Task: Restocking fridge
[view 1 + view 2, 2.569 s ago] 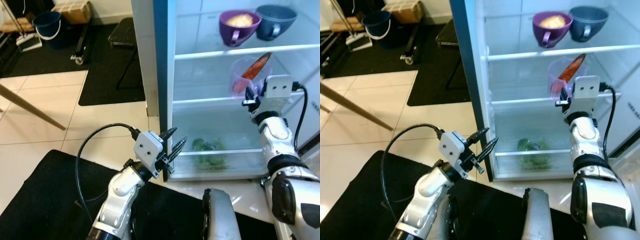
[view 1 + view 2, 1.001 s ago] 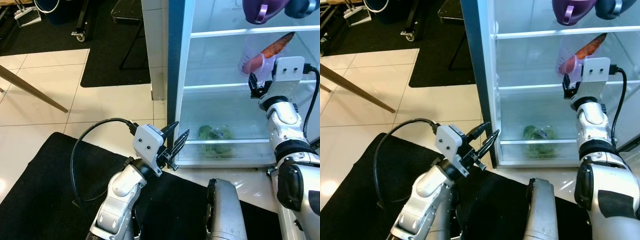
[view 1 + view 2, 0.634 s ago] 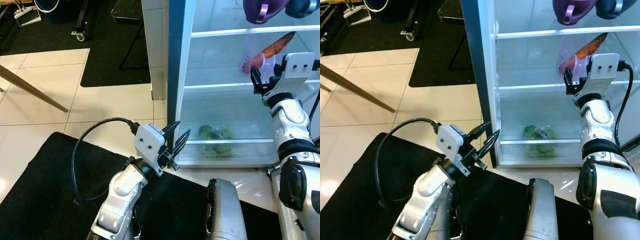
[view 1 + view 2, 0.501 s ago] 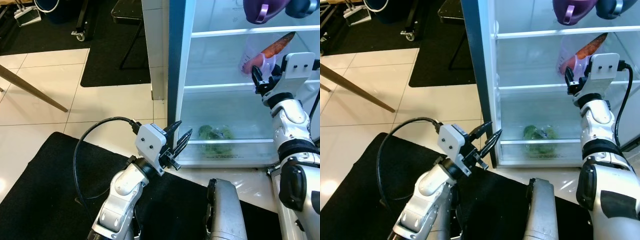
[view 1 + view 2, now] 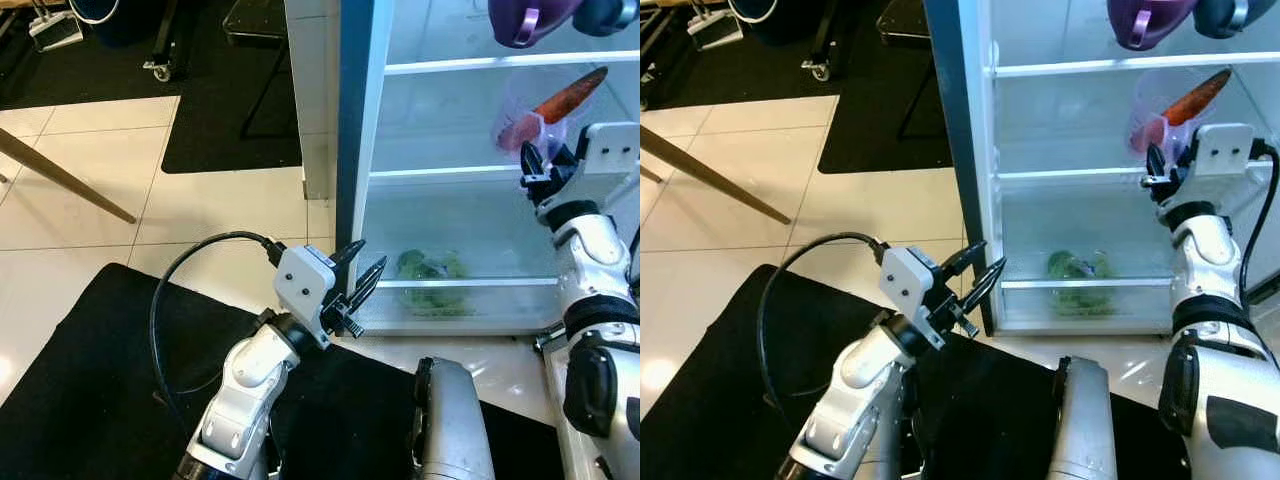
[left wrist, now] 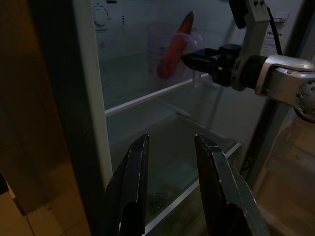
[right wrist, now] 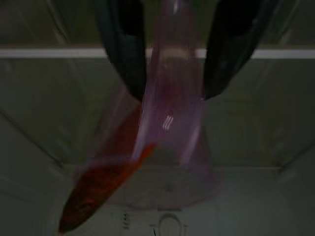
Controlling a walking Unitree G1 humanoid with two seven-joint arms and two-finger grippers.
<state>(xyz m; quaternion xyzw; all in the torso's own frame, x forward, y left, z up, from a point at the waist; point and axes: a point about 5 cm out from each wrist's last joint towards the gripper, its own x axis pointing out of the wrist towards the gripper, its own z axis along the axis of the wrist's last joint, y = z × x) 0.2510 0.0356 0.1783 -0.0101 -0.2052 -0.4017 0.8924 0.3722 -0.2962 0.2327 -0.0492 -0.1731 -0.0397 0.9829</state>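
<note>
Open fridge (image 5: pixel 350 150) ahead: your right gripper (image 5: pixel 537 162) is straddling the handle of the clear pink cup (image 5: pixel 525 115) with the carrot (image 5: pixel 568 95) on the middle shelf (image 5: pixel 440 174), fingers parted, while your left gripper (image 5: pixel 362 282) is idling spread-fingered by the door edge.
</note>
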